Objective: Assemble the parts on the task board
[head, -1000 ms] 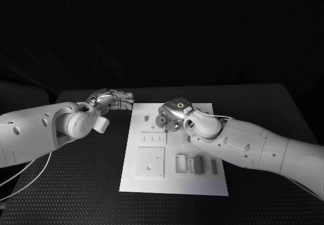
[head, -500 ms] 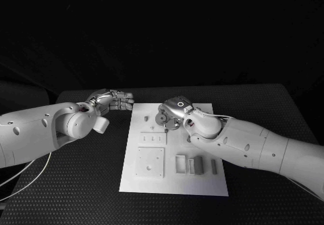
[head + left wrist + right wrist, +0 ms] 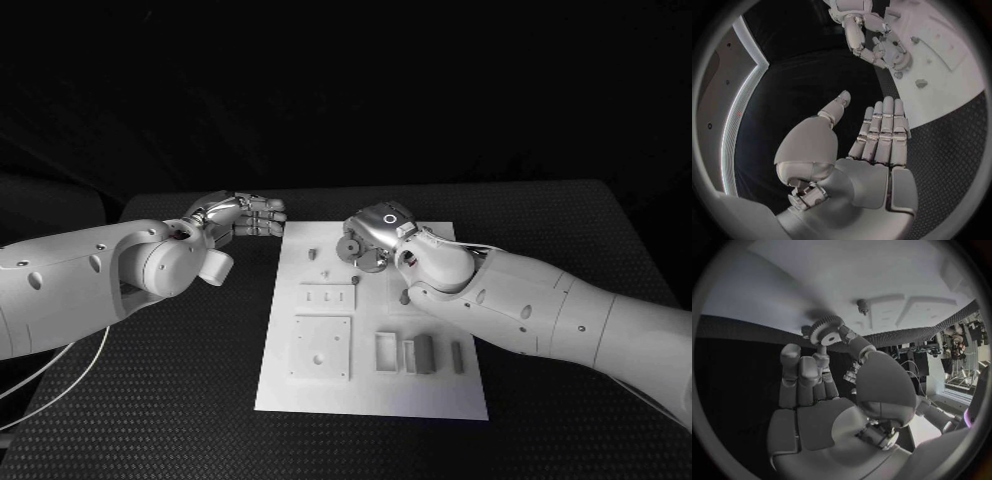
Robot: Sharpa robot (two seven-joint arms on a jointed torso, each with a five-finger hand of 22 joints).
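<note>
The white task board [image 3: 372, 385] lies in the middle of the table. Over its far end my right hand [image 3: 375, 238] pinches a small toothed gear [image 3: 824, 332] between thumb and a finger; the gear [image 3: 351, 251] hangs just above the board. Close to it a short peg [image 3: 862, 304] stands in the board [image 3: 848, 275]. My left hand [image 3: 240, 214] hovers off the board's far left corner, fingers straight and empty [image 3: 873, 145]. The left wrist view also shows my right hand [image 3: 874, 47] with the gear over the board [image 3: 951, 75], and a small loose part [image 3: 921, 83].
On the board lie a small cone-shaped part [image 3: 312, 254], a flat plate with slots [image 3: 329, 297], a square plate with holes [image 3: 322, 347], and upright rectangular blocks [image 3: 404, 352] with a thin bar [image 3: 457, 355]. Black table mat [image 3: 173, 400] surrounds the board.
My right hand has shifted slightly toward the far right with the gear still pinched. The left hand has stayed still.
</note>
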